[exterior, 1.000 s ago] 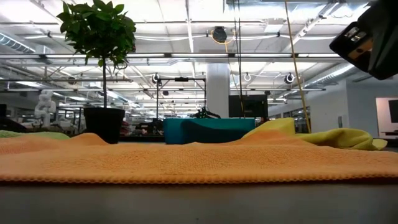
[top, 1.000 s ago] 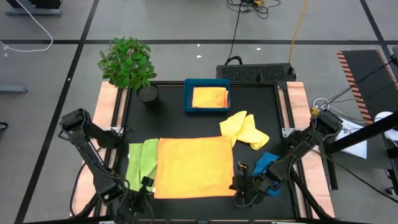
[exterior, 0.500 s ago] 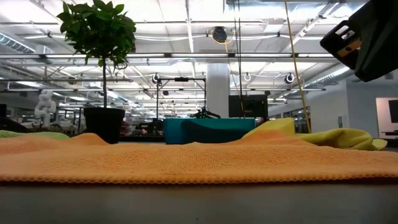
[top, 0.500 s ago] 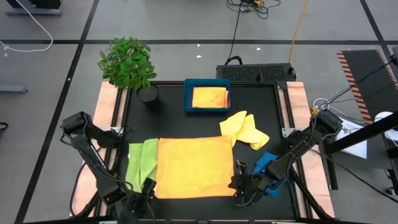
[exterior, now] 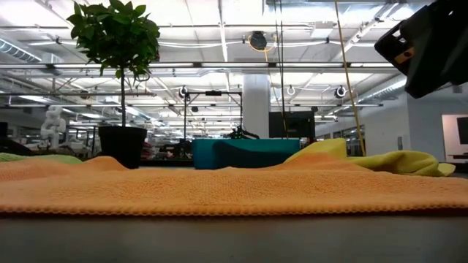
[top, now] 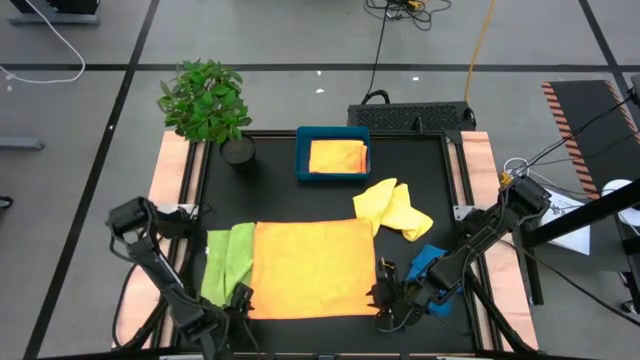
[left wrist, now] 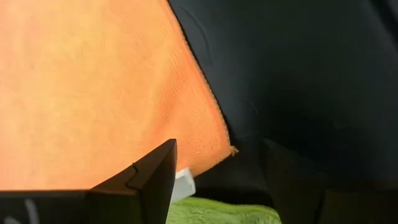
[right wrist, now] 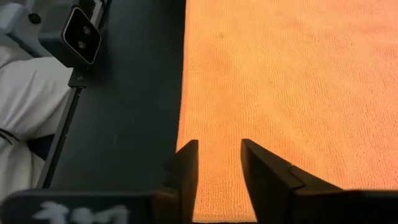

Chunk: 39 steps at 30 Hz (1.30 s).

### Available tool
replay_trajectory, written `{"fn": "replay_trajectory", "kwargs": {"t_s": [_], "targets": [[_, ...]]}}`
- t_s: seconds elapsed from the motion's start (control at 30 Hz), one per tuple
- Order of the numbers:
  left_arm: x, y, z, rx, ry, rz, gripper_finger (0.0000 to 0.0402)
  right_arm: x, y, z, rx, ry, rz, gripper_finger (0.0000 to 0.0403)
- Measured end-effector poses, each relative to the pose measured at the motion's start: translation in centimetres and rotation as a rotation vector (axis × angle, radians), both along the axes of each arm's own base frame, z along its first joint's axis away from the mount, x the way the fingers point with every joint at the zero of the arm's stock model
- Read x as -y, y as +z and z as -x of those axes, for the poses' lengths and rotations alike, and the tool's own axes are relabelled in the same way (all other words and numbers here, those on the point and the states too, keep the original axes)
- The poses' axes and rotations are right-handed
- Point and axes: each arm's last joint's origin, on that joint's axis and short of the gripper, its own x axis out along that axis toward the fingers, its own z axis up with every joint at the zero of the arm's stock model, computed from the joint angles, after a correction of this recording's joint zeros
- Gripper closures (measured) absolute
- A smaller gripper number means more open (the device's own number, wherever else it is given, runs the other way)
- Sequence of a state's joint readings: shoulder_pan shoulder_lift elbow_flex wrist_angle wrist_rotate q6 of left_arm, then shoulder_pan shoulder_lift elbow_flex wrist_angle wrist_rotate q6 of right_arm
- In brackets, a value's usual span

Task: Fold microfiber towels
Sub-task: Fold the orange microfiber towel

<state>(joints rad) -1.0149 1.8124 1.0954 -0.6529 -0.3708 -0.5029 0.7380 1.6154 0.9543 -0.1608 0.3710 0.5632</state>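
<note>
The large golden-yellow towel (top: 305, 268) lies spread flat near the table's front edge. My left gripper (top: 240, 299) is open at the towel's near-left corner (left wrist: 227, 148), which lies between its fingers (left wrist: 155, 177). My right gripper (top: 385, 291) is open over the near-right part of the towel (right wrist: 280, 74), beside its near edge (right wrist: 183, 93). A lime green towel (top: 227, 262) lies against the big towel's left side. A pale yellow towel (top: 392, 210) lies crumpled to the far right. A blue towel (top: 428, 262) lies under the right arm. A folded orange towel (top: 337, 157) rests in the teal tray (top: 304, 152). My left gripper has the flat towel's corner between its open fingers, which come from above. Whether they touch the cloth I cannot tell. My right gripper points down at the flat towel just inside its near edge (right wrist: 186, 124). The cloth shows smooth in the gap, and I cannot tell whether the tips touch it.
A potted plant (top: 205, 100) stands at the far left corner. The teal tray stands at the middle of the far edge. A small camera (right wrist: 81, 36) sits at the table's near edge. Bare black tabletop (top: 300, 205) lies between tray and towel.
My left arm has drawn back a little toward the table's near edge, its gripper staying by the towel's near-left corner. The right arm has shifted slightly. The golden-yellow towel has stayed flat where it was.
</note>
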Motion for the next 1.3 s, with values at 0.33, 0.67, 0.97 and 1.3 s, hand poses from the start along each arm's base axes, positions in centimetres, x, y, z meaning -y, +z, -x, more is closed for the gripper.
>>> {"fn": "replay_trajectory", "kwargs": {"t_s": [0.33, 0.67, 0.97, 1.3], "targets": [[0.2, -1.4, -0.1, -0.004, 0.001, -0.063, 0.0173, 0.5, -1.3, 0.8, -0.039, 0.036, 0.057, 0.0264], [0.1, -1.5, -0.1, -0.004, -0.036, -0.086, 0.0264, 0.8, -3.7, 3.0, -0.07, 0.179, 0.18, 0.0264], [0.1, -1.6, -0.1, -0.014, -0.047, -0.088, 0.0356, -0.9, -3.9, 3.4, 0.025, 0.216, 0.181, 0.0264], [0.1, -1.7, -0.1, -0.021, -0.048, -0.085, 0.0387, -1.4, -4.7, 3.3, 0.04, 0.261, 0.21, 0.0264]]}}
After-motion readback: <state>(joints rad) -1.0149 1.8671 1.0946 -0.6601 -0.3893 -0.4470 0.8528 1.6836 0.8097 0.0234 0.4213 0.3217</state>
